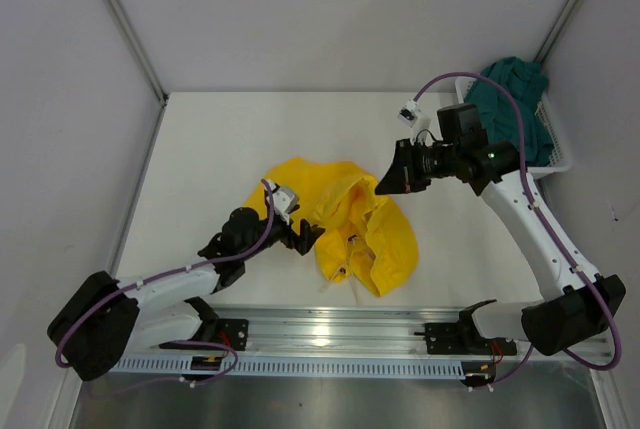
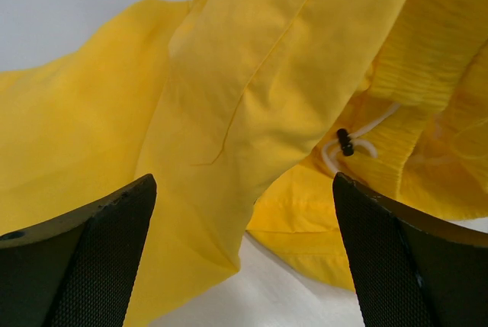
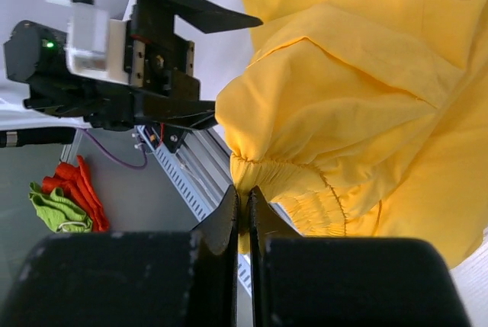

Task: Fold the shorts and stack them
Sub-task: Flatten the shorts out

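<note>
Left gripper (image 1: 305,237), jaws spread wide, is hovering at the left edge of the crumpled yellow shorts (image 1: 360,224) lying mid-table (image 1: 220,139). Right gripper (image 1: 383,185), fingers pressed together, is hanging by their upper right edge. Teal shorts (image 1: 515,89) are lying heaped in the white basket (image 1: 556,144), far right.

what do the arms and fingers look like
The left arm and right arm have white links with black joints and bases. A purple cable loops along each. The fingers are black, wedge-shaped, with mesh-textured pads. A green light glows near the left wrist.
</note>
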